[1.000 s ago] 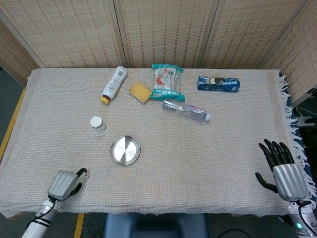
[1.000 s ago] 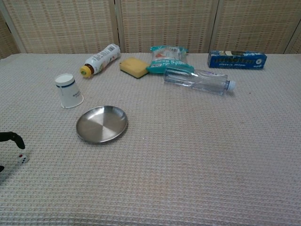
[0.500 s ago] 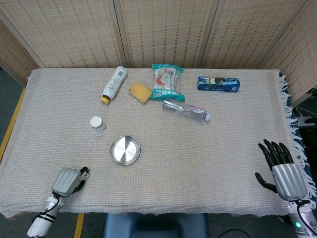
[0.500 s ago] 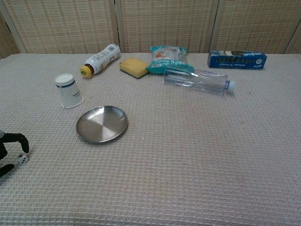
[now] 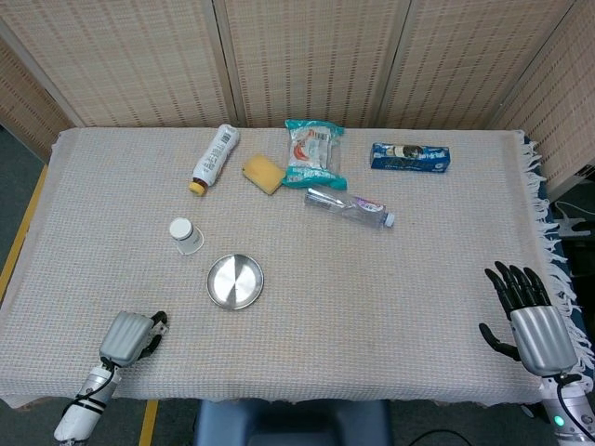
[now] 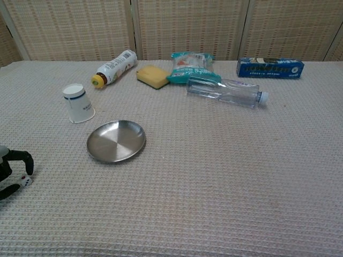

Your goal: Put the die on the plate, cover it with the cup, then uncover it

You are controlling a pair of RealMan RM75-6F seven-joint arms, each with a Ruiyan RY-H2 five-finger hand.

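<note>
Our left hand (image 5: pixel 127 334) sits at the table's (image 5: pixel 390 307) near edge, down-left of the plate (image 5: pixel 234 281), fingers (image 6: pixel 21 158) curled over the die (image 6: pixel 23 180). The upturned cup (image 5: pixel 184 234) stands just up-left of the plate. Far right of it, our right hand (image 5: pixel 532 325) holds nothing, fingers spread.

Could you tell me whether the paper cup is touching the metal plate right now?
Apart. The chest view shows a clear strip of tablecloth between the inverted paper cup and the metal plate's rim; the head view shows the same gap.
</note>
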